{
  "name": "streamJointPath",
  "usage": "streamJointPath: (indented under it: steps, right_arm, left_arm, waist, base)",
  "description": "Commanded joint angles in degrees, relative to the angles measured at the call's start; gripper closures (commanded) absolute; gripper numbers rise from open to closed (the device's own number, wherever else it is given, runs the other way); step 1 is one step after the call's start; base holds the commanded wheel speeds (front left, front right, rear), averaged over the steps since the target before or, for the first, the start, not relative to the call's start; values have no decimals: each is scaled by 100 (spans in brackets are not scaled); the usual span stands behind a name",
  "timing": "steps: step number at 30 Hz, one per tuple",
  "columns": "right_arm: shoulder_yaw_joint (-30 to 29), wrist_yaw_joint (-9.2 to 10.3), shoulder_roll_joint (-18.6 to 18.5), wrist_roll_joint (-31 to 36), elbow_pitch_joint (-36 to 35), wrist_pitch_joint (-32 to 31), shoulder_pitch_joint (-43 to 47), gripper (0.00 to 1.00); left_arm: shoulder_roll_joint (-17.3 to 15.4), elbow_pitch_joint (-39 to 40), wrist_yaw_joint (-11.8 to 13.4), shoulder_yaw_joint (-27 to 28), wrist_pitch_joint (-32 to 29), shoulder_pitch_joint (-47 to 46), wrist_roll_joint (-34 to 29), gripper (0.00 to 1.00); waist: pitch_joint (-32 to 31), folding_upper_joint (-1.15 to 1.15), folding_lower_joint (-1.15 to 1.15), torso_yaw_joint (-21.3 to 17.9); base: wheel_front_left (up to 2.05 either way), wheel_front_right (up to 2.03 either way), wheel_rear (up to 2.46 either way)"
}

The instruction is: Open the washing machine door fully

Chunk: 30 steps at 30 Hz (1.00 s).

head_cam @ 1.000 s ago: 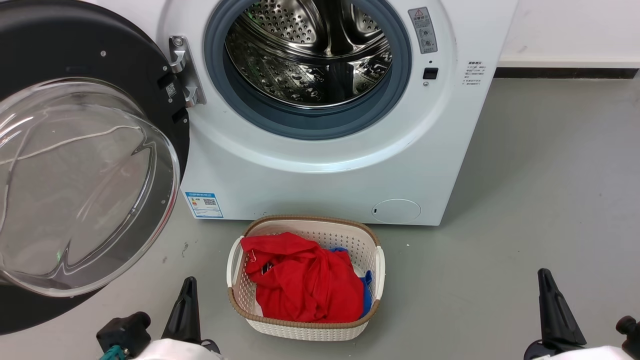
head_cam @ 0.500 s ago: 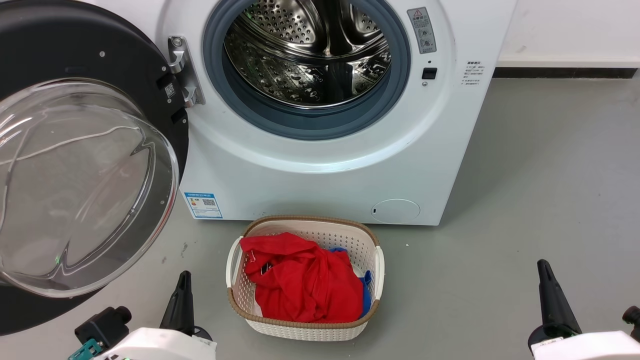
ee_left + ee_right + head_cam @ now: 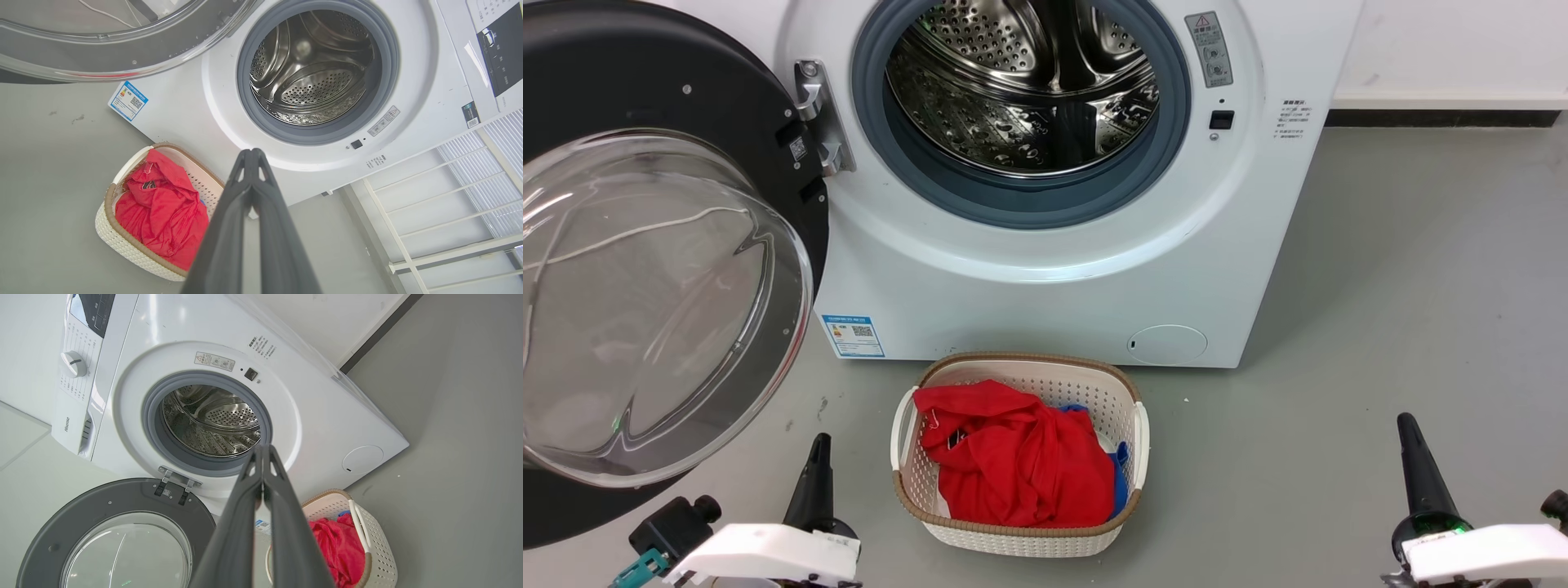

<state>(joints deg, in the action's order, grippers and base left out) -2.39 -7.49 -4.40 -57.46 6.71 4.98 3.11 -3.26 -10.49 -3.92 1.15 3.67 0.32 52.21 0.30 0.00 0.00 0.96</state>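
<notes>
The washing machine [image 3: 1045,278] is a white front-loader with its steel drum [image 3: 1021,82] exposed. Its round black door [image 3: 662,269], with a bulging clear glass bowl, is swung wide to the left on its hinge [image 3: 817,114]; it also appears as the door [image 3: 122,535] in the right wrist view and the door [image 3: 122,36] in the left wrist view. My left gripper [image 3: 818,457] hovers low over the floor, right of the door's lower edge, apart from it. My right gripper [image 3: 1409,441] is low at the far right. Both are shut on nothing, as the left gripper [image 3: 253,153] and right gripper [image 3: 263,449] show.
A cream laundry basket [image 3: 1143,433] with red and blue clothes [image 3: 1013,457] stands on the grey floor in front of the machine, between my grippers. Bare floor lies to the right, up to a white wall with a dark skirting [image 3: 1445,118].
Both grippers have edged forward away from me and up the view, their white wrists now showing more. The door and basket stay in place; the view has shifted slightly.
</notes>
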Motion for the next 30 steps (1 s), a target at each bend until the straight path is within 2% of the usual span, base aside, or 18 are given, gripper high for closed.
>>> streamJointPath:
  steps: [1,30]
  right_arm:
    - [-12,0,-49,-200,-8,-37,-165,100]
    - [-84,0,-47,-1842,336,-467,-545,100]
  left_arm:
    - [-37,31,-41,41,-39,-154,211,100]
    - [-32,-148,-197,245,-478,-408,2020,100]
  waist:
    - [0,0,0,-2]
    - [-5,0,0,-39]
  base:
    - [0,0,0]
    - [0,0,0]
